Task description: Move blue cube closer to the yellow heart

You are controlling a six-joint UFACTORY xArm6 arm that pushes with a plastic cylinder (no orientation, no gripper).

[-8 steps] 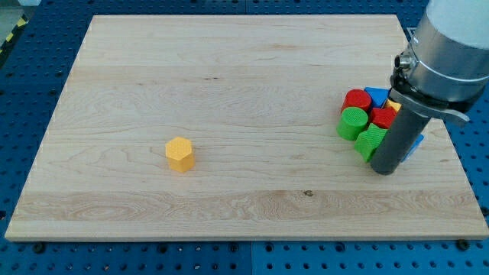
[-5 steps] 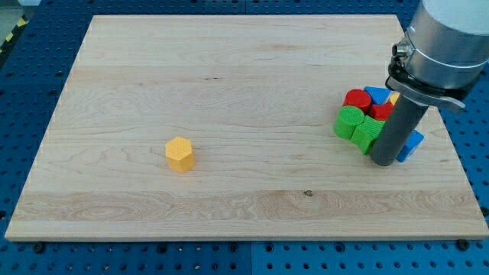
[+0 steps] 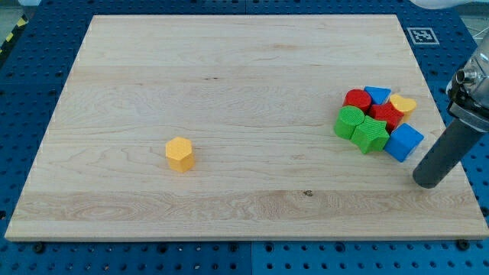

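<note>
A pale wooden tabletop (image 3: 229,92) with visible grain lies on a blue perforated base (image 3: 15,99) whose rows of holes show past every edge. Nearest the bottom edge, toward the right corner, my tip (image 3: 426,183) rests on the wood; the arm carries no pincer, only this dark rod slanting up toward the right edge, and it touches no block. Up and to the left of the tip, just beside it but apart, sits the blue cube (image 3: 403,142), the lowest block of a tight cluster near the right edge. Against the cube's left lies a green star-shaped block (image 3: 370,134), with a green cylinder (image 3: 349,121) beside that. Behind them come a red block (image 3: 386,115) and a red cylinder (image 3: 356,99), then a blue triangular block (image 3: 377,95) and the yellow heart (image 3: 403,104), which lies just above the cube. Well apart, left of centre, a yellow hexagonal block (image 3: 180,153) stands alone.
</note>
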